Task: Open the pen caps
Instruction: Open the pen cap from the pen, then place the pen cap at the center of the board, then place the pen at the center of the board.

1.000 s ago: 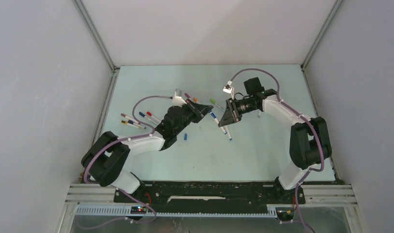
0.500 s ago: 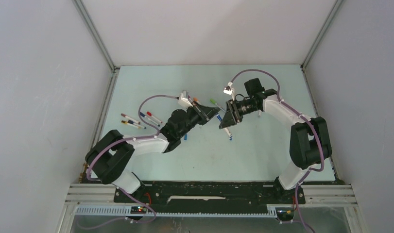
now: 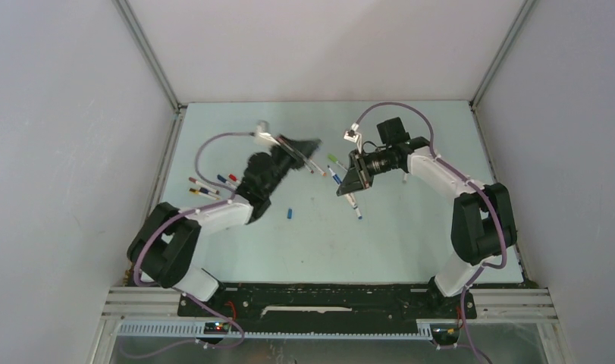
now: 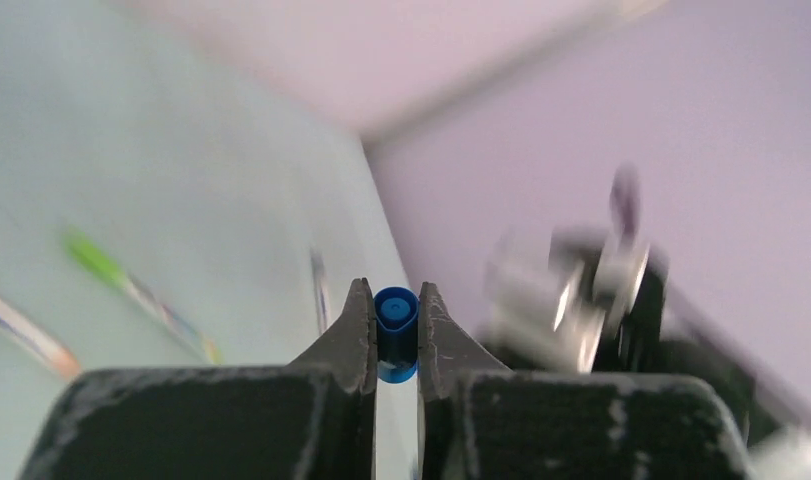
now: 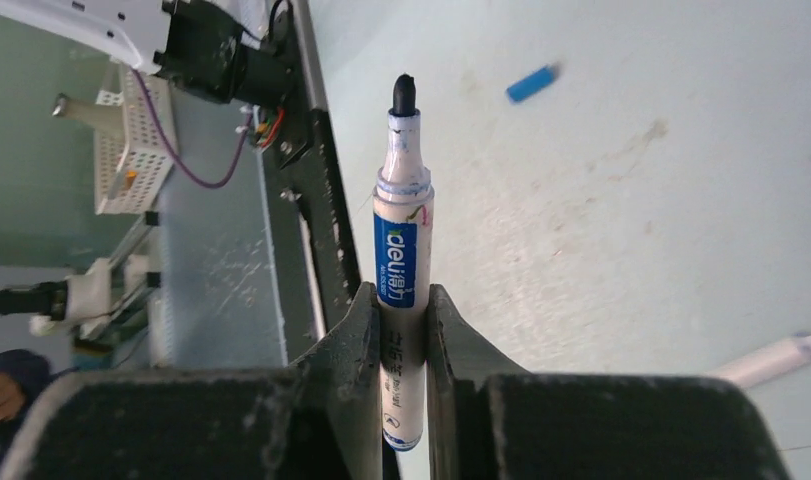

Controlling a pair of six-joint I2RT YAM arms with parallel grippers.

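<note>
Blue pen cap [image 4: 396, 312] clamped in left gripper [image 4: 395, 325], held above far table [image 3: 410, 243], left of centre. Uncapped blue pen [image 5: 401, 250] pinched by right gripper [image 5: 401, 305], tip bare. 1 loose blue cap [image 3: 290, 214] lying nearer.

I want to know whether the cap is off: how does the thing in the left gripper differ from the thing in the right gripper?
The blue cap in the left gripper is short and stubby; the pen in the right gripper is long and white-barrelled. The blue cap shows a closed round end; the pen a bare dark tip. Both sit clamped between closed jaws.
</note>
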